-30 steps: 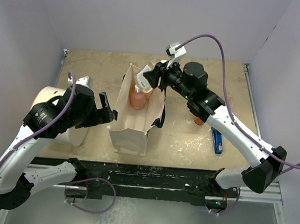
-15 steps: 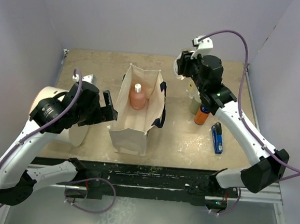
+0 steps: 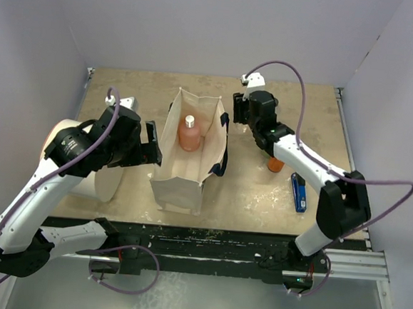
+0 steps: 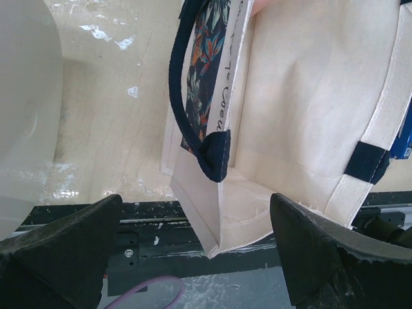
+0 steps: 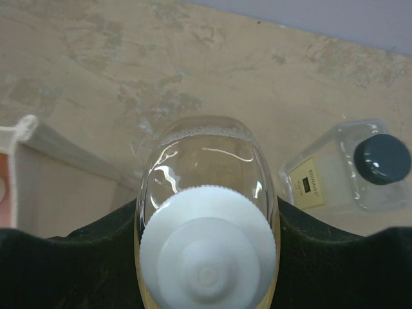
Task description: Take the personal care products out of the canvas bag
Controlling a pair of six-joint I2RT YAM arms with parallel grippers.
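The left hand (image 4: pixel 196 201) hangs with fingers spread wide, the right hand (image 5: pixel 207 254) clamped on a white-capped bottle (image 5: pixel 206 168).

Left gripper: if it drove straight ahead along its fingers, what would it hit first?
The canvas bag, probably its near side wall by the black strap handle. The open left gripper points at it, though the gap's depth is unclear.

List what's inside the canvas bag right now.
One pink bottle with a white top stands upright inside the canvas bag, toward its far end. The floor nearer the arms looks bare. Corners under the rim are hidden by the walls.
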